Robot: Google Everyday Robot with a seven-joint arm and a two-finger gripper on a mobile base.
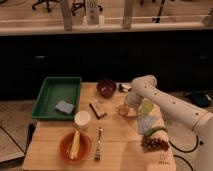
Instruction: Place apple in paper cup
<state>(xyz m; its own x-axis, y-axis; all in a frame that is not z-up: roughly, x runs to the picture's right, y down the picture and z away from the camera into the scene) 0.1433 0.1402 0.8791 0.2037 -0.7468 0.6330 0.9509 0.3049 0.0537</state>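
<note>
The apple, small and yellow-orange, sits on the wooden table right of centre. My gripper is down at the apple, right against its right side, at the end of the white arm that reaches in from the right. The paper cup, short and white, stands upright to the left of the apple, in front of the green tray. A brown bar lies between cup and apple.
A green tray holds a blue sponge. A dark red bowl stands behind. An orange bowl holds a corn cob. A fork, brown bar, light packets and grapes lie around.
</note>
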